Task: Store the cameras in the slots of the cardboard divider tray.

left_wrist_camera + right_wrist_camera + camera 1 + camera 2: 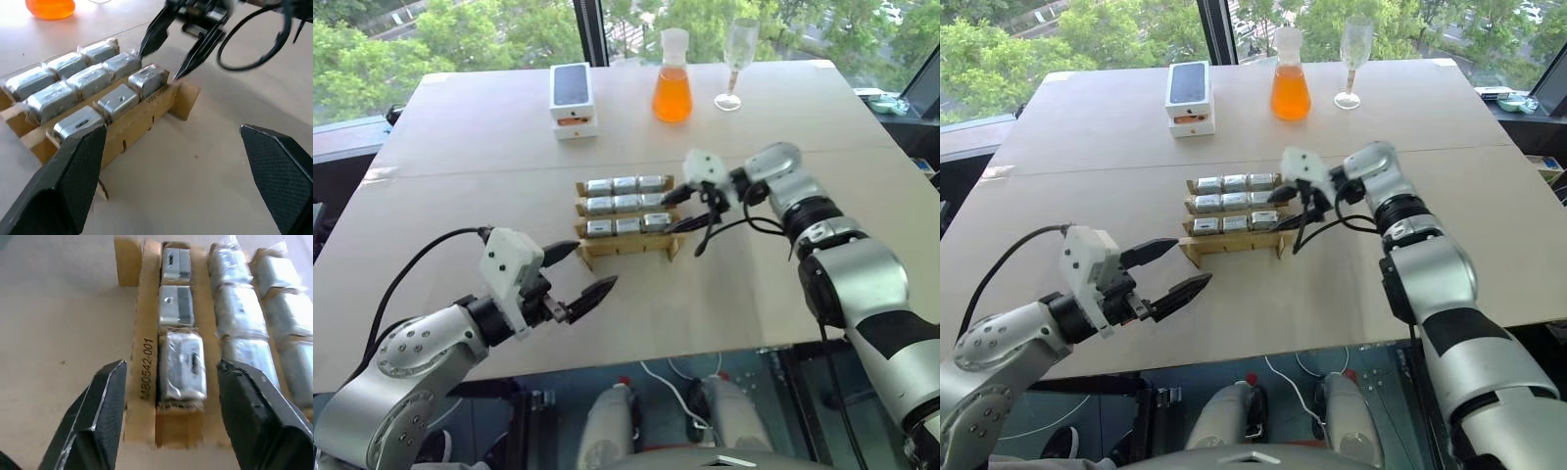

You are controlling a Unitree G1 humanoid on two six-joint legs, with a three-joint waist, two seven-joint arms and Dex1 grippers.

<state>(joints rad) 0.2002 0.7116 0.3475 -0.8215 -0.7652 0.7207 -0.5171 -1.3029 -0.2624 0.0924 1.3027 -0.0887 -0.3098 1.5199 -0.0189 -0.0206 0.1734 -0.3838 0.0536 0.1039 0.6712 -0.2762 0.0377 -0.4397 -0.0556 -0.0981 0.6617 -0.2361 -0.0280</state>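
Note:
The cardboard divider tray [626,249] stands at the table's middle, its three rows filled with several silver-grey cameras [625,205]. My right gripper [668,215] is at the tray's right end and open. Its fingers [100,406] stand either side of the last camera [182,366] in the near row, with a gap on each side. That camera sits in its slot. My left gripper [594,266] hovers open and empty over the table, just in front of the tray's left end. The left wrist view looks across the tray [142,117] to the right gripper [159,63].
At the table's far side stand a white phone box [573,98], a flask of orange liquid [673,88] and a wine glass [734,64]. A black cable [724,230] loops below my right wrist beside the tray. The table's front edge [705,352] runs close below my left gripper.

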